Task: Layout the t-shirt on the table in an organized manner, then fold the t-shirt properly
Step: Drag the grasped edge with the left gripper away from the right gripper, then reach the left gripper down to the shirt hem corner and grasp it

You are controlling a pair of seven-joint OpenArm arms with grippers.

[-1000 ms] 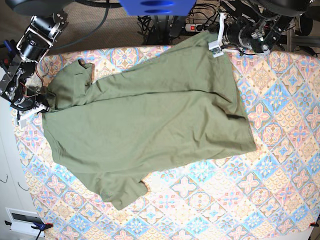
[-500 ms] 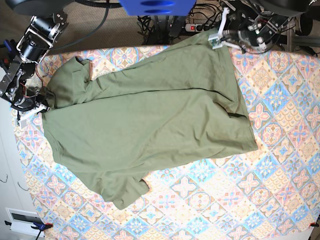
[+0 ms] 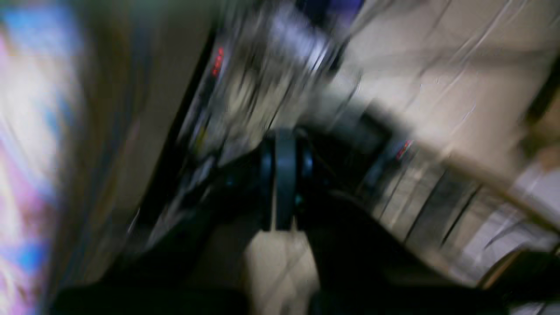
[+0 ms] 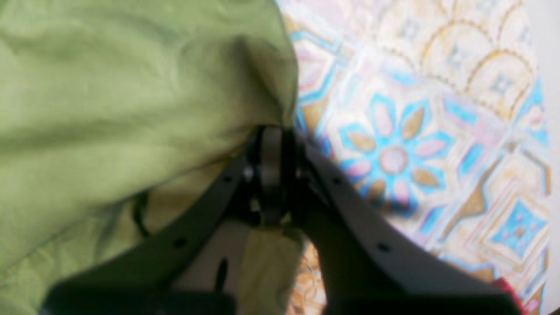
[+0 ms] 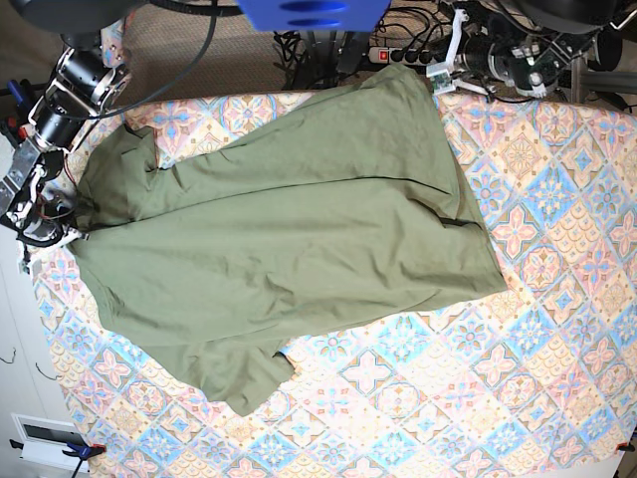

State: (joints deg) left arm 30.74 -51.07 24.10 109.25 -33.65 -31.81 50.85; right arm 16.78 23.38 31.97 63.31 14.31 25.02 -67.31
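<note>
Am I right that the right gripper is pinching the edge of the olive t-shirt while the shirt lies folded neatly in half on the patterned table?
Not quite. The right gripper does pinch the t-shirt, but the base view shows it spread open and rumpled on the table, not folded in half.

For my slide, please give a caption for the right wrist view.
Right gripper shut on the edge of the t-shirt above the table.

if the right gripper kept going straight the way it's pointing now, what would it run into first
The right gripper is already shut on the edge of the t-shirt, so bunched green fabric lies straight ahead. Just beside that fold is the table; depth is hard to judge.
</note>
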